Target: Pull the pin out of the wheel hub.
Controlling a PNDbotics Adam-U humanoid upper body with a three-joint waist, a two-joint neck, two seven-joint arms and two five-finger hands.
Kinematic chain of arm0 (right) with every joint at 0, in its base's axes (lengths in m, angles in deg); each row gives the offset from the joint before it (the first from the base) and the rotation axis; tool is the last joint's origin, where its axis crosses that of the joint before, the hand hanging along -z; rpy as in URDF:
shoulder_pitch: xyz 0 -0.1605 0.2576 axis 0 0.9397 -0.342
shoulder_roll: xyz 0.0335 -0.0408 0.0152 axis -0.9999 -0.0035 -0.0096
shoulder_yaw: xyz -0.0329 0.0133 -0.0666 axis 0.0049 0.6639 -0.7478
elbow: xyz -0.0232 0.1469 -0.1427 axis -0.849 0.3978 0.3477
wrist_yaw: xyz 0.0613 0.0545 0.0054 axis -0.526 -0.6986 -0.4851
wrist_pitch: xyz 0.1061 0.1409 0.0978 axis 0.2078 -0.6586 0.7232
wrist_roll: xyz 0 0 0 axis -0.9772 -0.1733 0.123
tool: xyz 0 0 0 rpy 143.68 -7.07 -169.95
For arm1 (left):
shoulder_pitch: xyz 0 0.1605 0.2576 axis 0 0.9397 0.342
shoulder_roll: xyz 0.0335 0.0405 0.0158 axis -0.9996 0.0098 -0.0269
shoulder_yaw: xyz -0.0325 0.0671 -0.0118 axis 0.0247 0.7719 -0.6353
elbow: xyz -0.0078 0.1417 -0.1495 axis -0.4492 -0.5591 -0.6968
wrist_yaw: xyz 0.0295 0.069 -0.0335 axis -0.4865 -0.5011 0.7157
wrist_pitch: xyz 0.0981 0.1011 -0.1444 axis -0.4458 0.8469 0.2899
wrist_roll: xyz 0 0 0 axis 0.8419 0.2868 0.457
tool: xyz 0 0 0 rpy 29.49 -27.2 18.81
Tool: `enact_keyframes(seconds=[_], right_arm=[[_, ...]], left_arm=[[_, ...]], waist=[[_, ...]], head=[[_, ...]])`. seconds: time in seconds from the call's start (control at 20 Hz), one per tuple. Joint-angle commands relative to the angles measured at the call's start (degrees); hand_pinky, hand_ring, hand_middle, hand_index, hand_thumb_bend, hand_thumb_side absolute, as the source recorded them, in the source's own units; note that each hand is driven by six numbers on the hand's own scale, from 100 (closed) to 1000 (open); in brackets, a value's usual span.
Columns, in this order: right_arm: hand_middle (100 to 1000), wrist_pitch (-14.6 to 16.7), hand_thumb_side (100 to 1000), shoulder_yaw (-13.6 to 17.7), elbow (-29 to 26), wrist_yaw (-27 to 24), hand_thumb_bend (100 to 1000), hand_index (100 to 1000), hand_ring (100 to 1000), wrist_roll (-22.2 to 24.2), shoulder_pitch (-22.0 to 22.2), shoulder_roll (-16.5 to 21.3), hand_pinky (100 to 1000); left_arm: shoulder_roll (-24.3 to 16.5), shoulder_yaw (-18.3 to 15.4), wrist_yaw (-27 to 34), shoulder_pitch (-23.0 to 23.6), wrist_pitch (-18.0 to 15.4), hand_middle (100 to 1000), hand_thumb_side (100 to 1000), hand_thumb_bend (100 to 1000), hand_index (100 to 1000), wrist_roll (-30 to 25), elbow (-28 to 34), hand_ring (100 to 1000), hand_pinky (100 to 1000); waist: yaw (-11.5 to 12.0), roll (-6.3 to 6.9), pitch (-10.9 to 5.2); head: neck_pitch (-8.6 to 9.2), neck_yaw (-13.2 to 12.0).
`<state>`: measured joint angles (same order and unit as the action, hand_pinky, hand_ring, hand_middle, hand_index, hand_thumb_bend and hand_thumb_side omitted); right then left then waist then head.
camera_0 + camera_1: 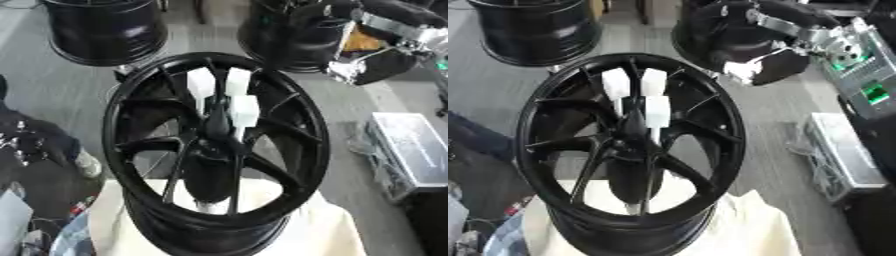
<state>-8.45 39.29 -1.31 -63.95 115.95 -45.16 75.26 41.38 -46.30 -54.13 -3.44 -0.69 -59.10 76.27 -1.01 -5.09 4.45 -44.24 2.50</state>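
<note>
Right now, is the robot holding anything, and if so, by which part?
It cannot be told. One hand is at the upper right, away from the hub. No pin shows, and no grasp.

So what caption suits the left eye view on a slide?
Robot hand near a black spoked wheel on cream cloth.

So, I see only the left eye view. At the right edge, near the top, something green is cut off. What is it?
Observer: The right eye view shows a grey box with green lights, just right of the black and silver arm.
Operator: And the silver case lower on the right: does its right side show?
Observer: Yes. The silver case shows across its full width there, and something dark stands at its right side.
</note>
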Motion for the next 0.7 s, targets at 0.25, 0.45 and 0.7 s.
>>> enact_keyframes(seconds=[0.25,0.45,0.7], right_arm=[[839,0.7,705,-7.1,10.4,-1.2,100,946,786,7.1,-8.3,-4.8,785],[831,2.5,715,-7.3,12.3,-1.5,110,944,784,11.2,-9.0,-6.6,782],[830,2.9,737,-6.8,12.5,-1.5,126,944,786,16.2,-9.5,-8.0,781]], left_arm=[[-1.1,-0.3,-0.4,-0.3,-0.1,664,910,100,749,-0.2,0.6,533,588],[-1.1,-0.3,-0.5,-0.3,-0.1,665,911,100,749,-0.4,0.6,533,588],[-1.0,-0.3,-0.5,-0.3,-0.1,665,912,100,750,-0.6,0.6,532,588]], waist=[[-0.5,0.37,-0.78],[-0.6,0.39,-0.72],[-0.6,0.43,-0.69]], head=[[0.13,-0.9],[0.13,-1.0],[0.13,-0.9]])
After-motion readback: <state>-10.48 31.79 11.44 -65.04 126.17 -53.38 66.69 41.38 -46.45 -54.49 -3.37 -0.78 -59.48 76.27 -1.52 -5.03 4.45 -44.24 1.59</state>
